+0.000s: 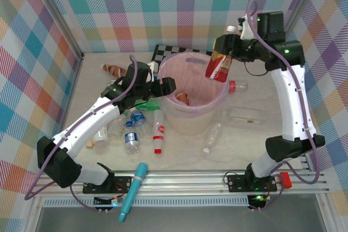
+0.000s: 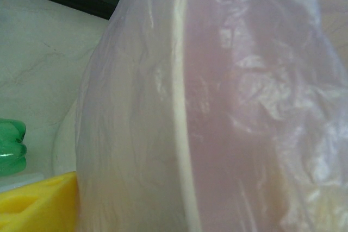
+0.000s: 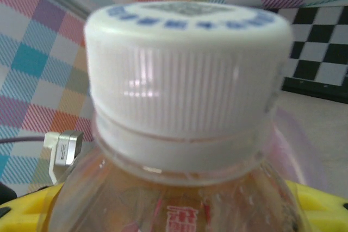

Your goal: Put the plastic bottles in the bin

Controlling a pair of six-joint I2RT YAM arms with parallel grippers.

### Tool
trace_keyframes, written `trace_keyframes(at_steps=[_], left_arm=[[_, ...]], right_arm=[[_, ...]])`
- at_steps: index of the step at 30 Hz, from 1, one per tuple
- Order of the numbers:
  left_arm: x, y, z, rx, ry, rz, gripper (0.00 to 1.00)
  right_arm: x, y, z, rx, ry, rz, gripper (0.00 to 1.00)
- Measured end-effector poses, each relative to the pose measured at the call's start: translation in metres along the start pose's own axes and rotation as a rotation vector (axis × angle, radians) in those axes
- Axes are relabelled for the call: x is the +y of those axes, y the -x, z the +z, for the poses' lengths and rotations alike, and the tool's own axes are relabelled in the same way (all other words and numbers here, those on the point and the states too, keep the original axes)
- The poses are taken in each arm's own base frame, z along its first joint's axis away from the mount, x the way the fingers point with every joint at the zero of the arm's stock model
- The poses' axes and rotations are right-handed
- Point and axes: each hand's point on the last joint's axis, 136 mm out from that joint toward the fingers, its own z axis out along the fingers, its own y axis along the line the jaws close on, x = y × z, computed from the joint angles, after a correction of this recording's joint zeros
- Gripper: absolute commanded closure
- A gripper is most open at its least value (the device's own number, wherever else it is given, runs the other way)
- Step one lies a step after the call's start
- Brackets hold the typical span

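A clear plastic bottle point(image 1: 218, 64) with a red label and a ribbed white cap point(image 3: 187, 80) hangs tilted, cap uppermost, over the bin point(image 1: 190, 122) rim at its 2 o'clock. The bin, pale pink and lined, stands mid-desk point(image 1: 185, 157). Loose bottles point(image 1: 133, 129) lie at its 8 o'clock. The right arm point(image 1: 288, 96) rises from 5 o'clock and bends inward, the right jaws pinching the plastic bottle at its shoulder. The left arm point(image 1: 92, 118) reaches to the bin's 9 o'clock rim. The left jaws are spread.

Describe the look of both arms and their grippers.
The left arm and right arm have white curved shells, black joints and bases, small green lights, and a lilac cable along each. The black left gripper and right gripper carry yellow fingers.
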Motion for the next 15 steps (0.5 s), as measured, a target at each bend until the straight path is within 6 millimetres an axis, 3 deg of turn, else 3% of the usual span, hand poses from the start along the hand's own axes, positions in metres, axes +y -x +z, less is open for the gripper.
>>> trace_keyframes(at_steps=[7, 15], left_arm=[[0.000, 0.000, 0.000, 0.000, 0.000, 0.000, 0.19], [0.000, 0.000, 0.000, 0.001, 0.000, 0.000, 0.18]], right_arm=[[0.022, -0.040, 0.061, 0.165, 0.002, -0.102, 0.59], [0.003, -0.083, 0.115, 0.340, -0.129, -0.185, 0.58]])
